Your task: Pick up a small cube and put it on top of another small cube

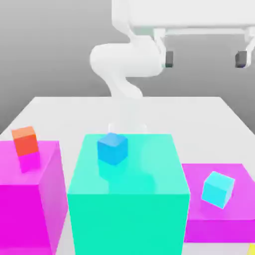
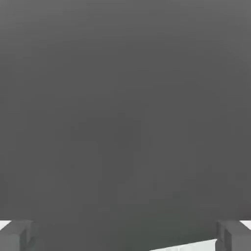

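Note:
My gripper [image 1: 205, 59] hangs high above the near side of the table, open, with nothing between its two dark fingers [image 1: 169, 59]. In the hand view the gripper [image 2: 125, 236] looks out at a grey backdrop, its fingertips [image 2: 17, 236] set wide apart. The small orange-red cube [image 1: 26, 140] sits on top of a big magenta block [image 1: 30, 199] at the exterior view's left, far below the gripper. A yellow sliver [image 1: 252, 248], cut off by the frame edge at the exterior view's lower right corner, looks like the small yellow cube.
A big teal block [image 1: 129, 209] stands in the middle with a small blue cube [image 1: 112, 148] on top. A low magenta block [image 1: 219, 219] at the exterior view's right carries a tilted small cyan cube [image 1: 217, 189]. The white table [image 1: 199, 119] stretches behind them.

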You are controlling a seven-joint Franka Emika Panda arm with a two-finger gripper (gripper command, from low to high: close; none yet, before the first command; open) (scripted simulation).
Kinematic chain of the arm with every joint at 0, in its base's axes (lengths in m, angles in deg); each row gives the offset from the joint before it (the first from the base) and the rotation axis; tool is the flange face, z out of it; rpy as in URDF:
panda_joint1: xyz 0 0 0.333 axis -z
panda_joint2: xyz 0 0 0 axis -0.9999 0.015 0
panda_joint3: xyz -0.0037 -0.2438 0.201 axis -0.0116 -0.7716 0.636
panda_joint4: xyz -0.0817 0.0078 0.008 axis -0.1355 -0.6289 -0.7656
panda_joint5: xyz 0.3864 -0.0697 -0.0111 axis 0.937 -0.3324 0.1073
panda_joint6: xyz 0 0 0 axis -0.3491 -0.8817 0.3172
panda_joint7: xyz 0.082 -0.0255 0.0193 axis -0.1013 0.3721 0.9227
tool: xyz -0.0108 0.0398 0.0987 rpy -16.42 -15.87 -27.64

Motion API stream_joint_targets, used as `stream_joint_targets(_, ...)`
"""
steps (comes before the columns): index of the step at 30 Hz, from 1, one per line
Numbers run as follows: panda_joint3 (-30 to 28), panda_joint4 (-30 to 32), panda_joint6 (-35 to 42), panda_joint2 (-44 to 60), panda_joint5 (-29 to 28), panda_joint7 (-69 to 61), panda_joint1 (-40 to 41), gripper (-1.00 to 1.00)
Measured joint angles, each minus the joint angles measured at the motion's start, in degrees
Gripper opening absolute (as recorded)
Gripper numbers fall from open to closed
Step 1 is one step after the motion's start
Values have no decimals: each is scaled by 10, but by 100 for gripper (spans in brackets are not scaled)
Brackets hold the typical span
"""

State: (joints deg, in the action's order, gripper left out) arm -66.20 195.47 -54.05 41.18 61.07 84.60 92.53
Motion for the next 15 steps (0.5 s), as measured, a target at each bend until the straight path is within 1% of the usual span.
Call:
stream_joint_targets(4, 18, -19, -10, 85, -34, 75, -20, 0)
stream_joint_targets(8, 21, -37, -21, 170, -62, 146, -46, 0)
stream_joint_targets(15, 16, -68, -45, 311, -82, 251, -100, 0)
